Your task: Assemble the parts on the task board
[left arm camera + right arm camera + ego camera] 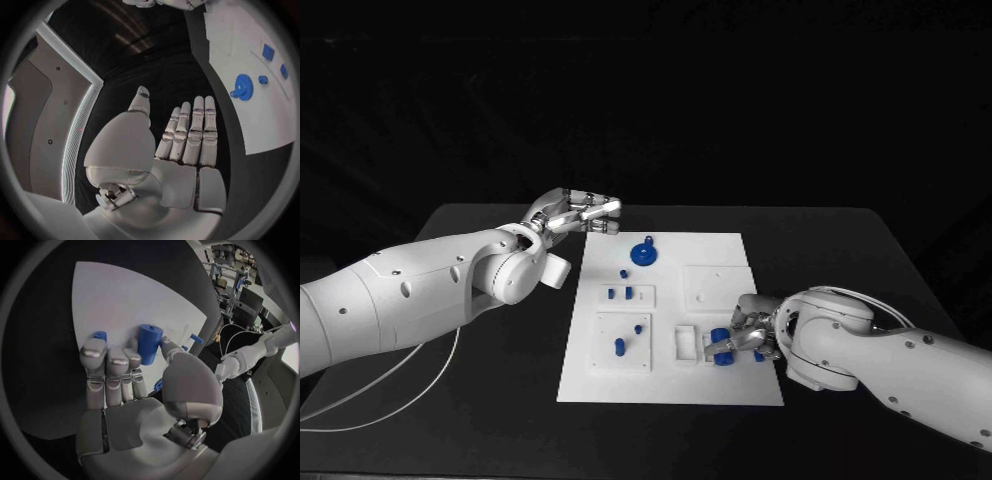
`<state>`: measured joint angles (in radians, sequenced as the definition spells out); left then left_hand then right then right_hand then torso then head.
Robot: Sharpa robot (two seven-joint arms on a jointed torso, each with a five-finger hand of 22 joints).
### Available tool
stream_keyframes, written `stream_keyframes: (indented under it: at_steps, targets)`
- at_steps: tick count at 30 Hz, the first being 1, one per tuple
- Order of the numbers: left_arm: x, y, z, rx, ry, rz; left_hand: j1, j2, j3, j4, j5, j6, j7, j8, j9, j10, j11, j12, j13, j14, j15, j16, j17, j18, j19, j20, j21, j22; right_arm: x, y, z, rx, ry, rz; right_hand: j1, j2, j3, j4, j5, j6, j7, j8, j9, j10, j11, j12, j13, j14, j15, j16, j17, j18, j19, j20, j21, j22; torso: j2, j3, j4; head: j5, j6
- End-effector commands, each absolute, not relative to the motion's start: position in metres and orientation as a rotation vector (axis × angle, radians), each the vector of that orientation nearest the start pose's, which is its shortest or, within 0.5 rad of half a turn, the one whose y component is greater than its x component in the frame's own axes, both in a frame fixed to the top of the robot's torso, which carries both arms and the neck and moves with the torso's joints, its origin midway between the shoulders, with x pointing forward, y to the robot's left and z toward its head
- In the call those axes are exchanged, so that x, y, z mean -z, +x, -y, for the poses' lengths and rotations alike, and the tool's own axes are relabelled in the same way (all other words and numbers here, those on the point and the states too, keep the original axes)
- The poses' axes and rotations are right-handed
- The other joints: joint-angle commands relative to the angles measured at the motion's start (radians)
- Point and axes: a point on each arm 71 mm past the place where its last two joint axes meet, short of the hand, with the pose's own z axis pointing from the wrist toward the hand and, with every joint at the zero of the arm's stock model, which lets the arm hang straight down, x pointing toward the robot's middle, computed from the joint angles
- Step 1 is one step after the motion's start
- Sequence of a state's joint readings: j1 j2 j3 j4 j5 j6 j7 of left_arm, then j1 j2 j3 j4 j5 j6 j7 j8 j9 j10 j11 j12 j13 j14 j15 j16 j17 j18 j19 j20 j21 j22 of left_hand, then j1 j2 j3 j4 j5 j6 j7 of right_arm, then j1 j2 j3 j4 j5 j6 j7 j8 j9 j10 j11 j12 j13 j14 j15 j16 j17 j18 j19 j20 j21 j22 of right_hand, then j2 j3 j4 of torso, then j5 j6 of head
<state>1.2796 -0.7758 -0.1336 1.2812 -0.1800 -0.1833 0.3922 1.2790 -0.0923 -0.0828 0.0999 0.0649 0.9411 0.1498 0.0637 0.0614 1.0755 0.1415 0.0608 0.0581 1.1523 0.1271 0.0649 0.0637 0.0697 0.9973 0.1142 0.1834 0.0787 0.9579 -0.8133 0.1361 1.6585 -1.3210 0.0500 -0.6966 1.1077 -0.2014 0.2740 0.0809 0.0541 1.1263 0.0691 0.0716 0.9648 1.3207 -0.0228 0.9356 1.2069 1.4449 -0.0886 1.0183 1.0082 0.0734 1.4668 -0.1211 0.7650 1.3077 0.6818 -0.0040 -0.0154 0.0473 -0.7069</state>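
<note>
Fingers (107, 362) of my right hand (744, 338) are closing around a blue cylinder (149, 343), lower right of the task board (733, 385).

Going left to right in the head view: my left hand (574, 212) is hovering just off the board's upper left corner, fingers straight, together and holding nothing; the blue gear (645, 252) is sitting upper centre, small blue pegs (620, 346) are standing lower left. I judge the cylinder could be slipping or tipping, since the thumb-and-finger contact looks shallow. My right wrist view is showing that contact and a second blue part (99, 335) by the fingertips, which the head view is partly showing beside the hand; the left wrist view is confirming an empty palm.
</note>
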Motion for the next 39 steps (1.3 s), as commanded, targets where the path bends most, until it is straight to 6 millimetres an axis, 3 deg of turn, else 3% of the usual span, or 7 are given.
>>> stream_keyframes:
  at_steps: [1, 4, 9, 15, 22, 27, 39]
  targets:
    - [0.181, 0.531, -0.240, 1.437, -0.867, -1.516, -0.002, -0.010, 0.001, 0.006, 0.002, -0.006, 0.000, -0.002, -0.001, -0.006, -0.001, -0.002, 0.001, -0.006, 0.002, -0.002, 0.000, 0.000, 0.003, 0.003, 0.002, -0.001, 0.271, 0.424, 0.176, -0.251, 0.091, -2.314, 0.030, 0.013, 0.026, -0.036, -0.005, -0.002, 0.005, -0.008, -0.841, -0.009, 0.000, -0.007, -0.001, 0.005, -0.001, -0.006, 0.002, -0.001, 0.052, 0.007, -0.004, 0.056, 0.000, -0.0008, -0.0008, 0.001, -0.002]
    - [0.182, 0.531, -0.240, 1.436, -0.868, -1.519, 0.000, -0.012, 0.001, 0.007, 0.002, -0.013, 0.005, -0.003, -0.002, -0.008, 0.001, -0.002, 0.001, -0.007, 0.003, -0.002, 0.000, 0.000, 0.003, 0.003, 0.002, -0.002, 0.272, 0.424, 0.176, -0.229, 0.063, -2.306, 0.040, 0.018, 0.032, -0.057, -0.001, -0.006, 0.007, -0.008, -0.841, -0.013, 0.002, -0.012, -0.004, 0.004, 0.001, -0.006, 0.002, 0.000, 0.051, 0.010, -0.006, 0.057, 0.000, -0.0009, -0.0011, 0.003, -0.003]
    - [0.182, 0.531, -0.240, 1.432, -0.871, -1.521, 0.002, -0.009, 0.003, 0.009, 0.003, -0.014, 0.006, -0.003, -0.002, -0.008, 0.002, -0.001, 0.001, -0.007, 0.003, -0.002, 0.000, 0.001, 0.003, 0.004, 0.002, -0.002, 0.271, 0.426, 0.178, -0.208, 0.055, -2.265, 0.104, 0.077, 0.090, -0.148, 0.093, 0.029, 0.000, -0.008, -0.836, -0.016, -0.006, -0.010, -0.007, 0.005, -0.001, -0.010, -0.001, -0.001, 0.052, 0.010, -0.006, 0.062, 0.000, -0.0004, -0.0003, 0.003, -0.001]
    - [0.182, 0.531, -0.241, 1.429, -0.873, -1.523, 0.002, -0.009, 0.003, 0.009, 0.003, -0.014, 0.006, -0.003, -0.002, -0.008, 0.002, -0.001, 0.001, -0.007, 0.003, -0.002, 0.000, 0.001, 0.003, 0.004, 0.002, -0.002, 0.269, 0.425, 0.182, -0.273, 0.202, -2.250, 0.052, 0.113, 0.154, -0.249, 0.107, 0.054, -0.008, -0.009, -0.836, -0.016, -0.010, -0.008, -0.013, 0.006, -0.005, -0.014, -0.005, -0.005, 0.053, 0.006, -0.009, 0.071, 0.001, 0.0009, -0.0011, 0.005, -0.001]
    - [0.183, 0.532, -0.242, 1.424, -0.875, -1.525, 0.003, -0.006, 0.002, 0.005, 0.003, -0.013, 0.007, -0.003, -0.002, -0.009, 0.002, -0.002, 0.001, -0.008, 0.004, -0.002, 0.000, 0.001, 0.002, 0.004, 0.002, -0.002, 0.259, 0.427, 0.189, -0.383, 0.432, -2.231, 0.049, 0.121, 0.165, -0.268, 0.126, 0.073, -0.012, -0.008, -0.833, -0.017, -0.014, -0.012, -0.020, 0.005, -0.007, -0.019, -0.011, -0.006, 0.054, 0.004, -0.011, 0.074, 0.001, 0.0000, -0.0020, 0.005, -0.001]
    - [0.183, 0.533, -0.243, 1.419, -0.877, -1.525, 0.003, -0.007, 0.002, 0.004, 0.004, -0.018, 0.008, -0.003, -0.002, -0.011, 0.003, -0.002, 0.001, -0.008, 0.004, -0.002, 0.000, 0.001, 0.002, 0.004, 0.002, -0.001, 0.243, 0.429, 0.188, -0.459, 0.533, -2.214, 0.032, 0.118, 0.141, -0.242, 0.122, 0.092, -0.022, -0.009, -0.833, -0.011, -0.019, -0.016, -0.029, 0.005, -0.011, -0.022, -0.014, -0.008, 0.055, 0.000, -0.014, 0.075, 0.000, 0.0000, -0.0021, 0.006, -0.001]
    - [0.184, 0.533, -0.242, 1.420, -0.877, -1.530, 0.007, -0.008, 0.003, 0.002, 0.003, -0.021, 0.007, -0.003, -0.002, -0.014, 0.002, -0.002, 0.001, -0.011, 0.004, -0.002, 0.000, 0.002, 0.001, 0.005, 0.001, -0.002, 0.228, 0.431, 0.182, -0.516, 0.551, -2.192, 0.042, 0.131, 0.126, -0.238, 0.128, 0.112, -0.029, -0.008, -0.839, 0.001, -0.023, -0.022, -0.035, 0.006, -0.012, -0.026, -0.020, -0.013, 0.055, -0.001, -0.013, 0.076, 0.001, -0.0019, -0.0004, 0.013, -0.001]
